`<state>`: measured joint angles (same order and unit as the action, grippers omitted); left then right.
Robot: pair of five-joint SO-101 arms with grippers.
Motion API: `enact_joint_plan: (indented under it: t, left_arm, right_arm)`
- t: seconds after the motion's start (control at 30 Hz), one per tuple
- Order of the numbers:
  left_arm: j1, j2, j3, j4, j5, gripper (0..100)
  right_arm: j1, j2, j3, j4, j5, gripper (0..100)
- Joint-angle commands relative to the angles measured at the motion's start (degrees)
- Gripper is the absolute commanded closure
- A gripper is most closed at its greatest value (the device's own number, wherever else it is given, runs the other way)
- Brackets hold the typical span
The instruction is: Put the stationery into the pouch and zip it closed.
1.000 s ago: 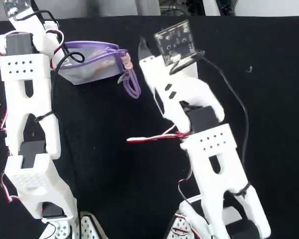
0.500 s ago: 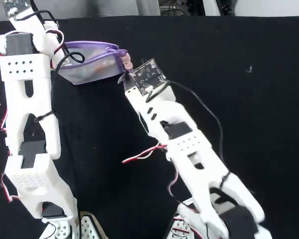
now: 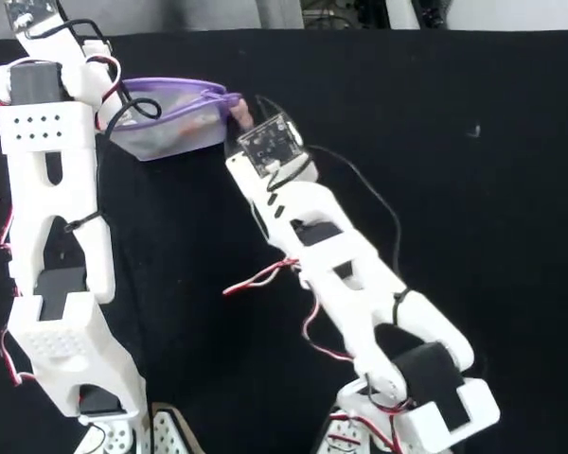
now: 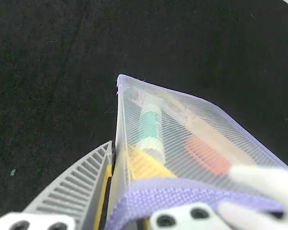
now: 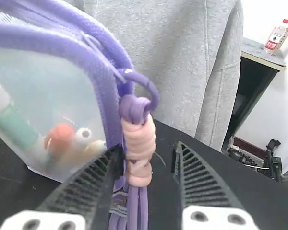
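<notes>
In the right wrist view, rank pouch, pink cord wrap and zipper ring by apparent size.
1. pouch
2. pink cord wrap
3. zipper ring

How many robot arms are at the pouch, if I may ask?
2: the left arm holds one end of the pouch; the right arm's gripper straddles its zipper cord.

A lab-like workroom: black-covered table (image 3: 511, 189), cabinet (image 5: 252, 91) and cables (image 5: 278, 153) behind.
</notes>
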<state>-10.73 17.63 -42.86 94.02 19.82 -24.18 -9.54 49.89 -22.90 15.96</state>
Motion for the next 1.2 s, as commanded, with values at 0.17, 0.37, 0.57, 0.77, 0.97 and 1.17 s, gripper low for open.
enact_joint_plan:
  t: [0.17,0.37,0.57,0.77,0.97,1.17]
  left_arm:
    - [-0.22,1.32,1.45,-0.70,0.18,97]
    - [-0.13,1.41,1.45,-0.70,0.18,97]
    - [-0.13,1.41,1.45,-0.70,0.18,97]
    - [-0.22,1.41,1.45,-0.79,0.18,97]
    - [-0.22,1.41,1.45,-0.88,0.18,97]
    - [-0.22,1.32,1.45,-0.70,0.18,97]
  right_arm:
    - [-0.44,-1.89,-2.86,-1.76,0.62,90.1]
    - [-0.70,-1.89,-4.35,-1.93,0.62,92.6]
    - [-0.62,-2.24,-4.62,-1.76,0.62,98.8]
    - [-0.44,-4.62,-3.38,-1.76,3.69,98.7]
    - [-0.70,-16.31,-0.66,3.16,5.71,98.7]
    - [-0.70,-24.84,-12.09,26.81,5.80,98.7]
